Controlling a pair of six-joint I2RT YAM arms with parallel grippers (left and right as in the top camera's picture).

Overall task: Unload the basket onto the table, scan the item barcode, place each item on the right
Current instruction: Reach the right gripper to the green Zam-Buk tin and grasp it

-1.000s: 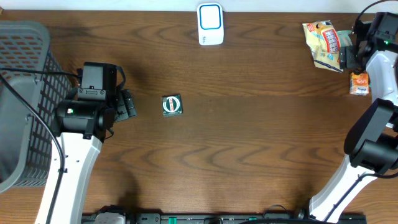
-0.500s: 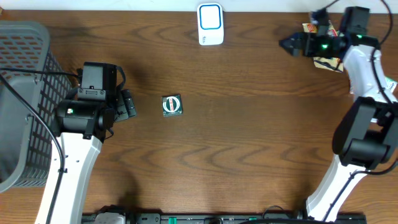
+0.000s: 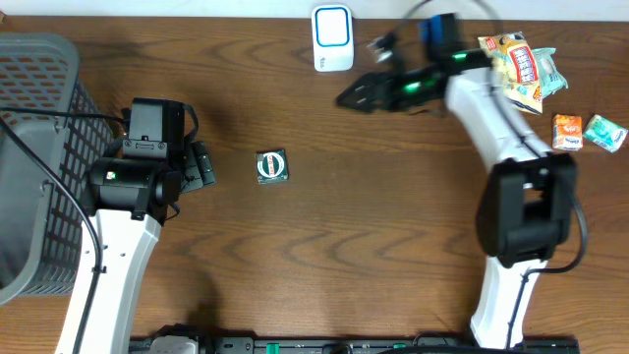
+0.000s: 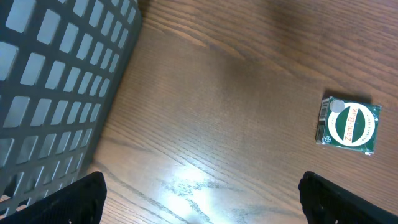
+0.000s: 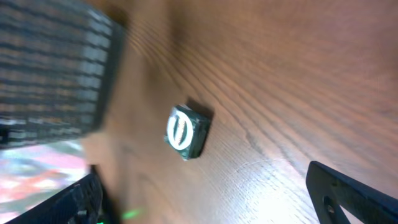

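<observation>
A small green box (image 3: 271, 166) with a round white label lies flat and alone on the dark wood worktop (image 3: 393, 226), left of centre and roughly midway between the near and far edges; nothing touches it. The left wrist camera shows the label face up, and the right wrist camera catches the box slightly blurred.

The left gripper (image 3: 203, 164) hovers just beside the box, on the side toward the left edge, jaws spread wide and empty; its dark fingertips (image 4: 74, 200) sit in the bottom corners of its own camera's view. The right gripper (image 3: 356, 96) reaches in from the far right, blurred, above the boards between the box and the far edge. Its jaws too stand wide apart with nothing between them.

A white scanner (image 3: 332, 37) with a blue-rimmed face stands at the middle of the far edge. A grey mesh basket (image 3: 39, 118) fills the far left corner. Near the far right corner lie a yellow snack bag (image 3: 516, 67), a small orange carton (image 3: 566, 131) and a teal packet (image 3: 603, 132).
</observation>
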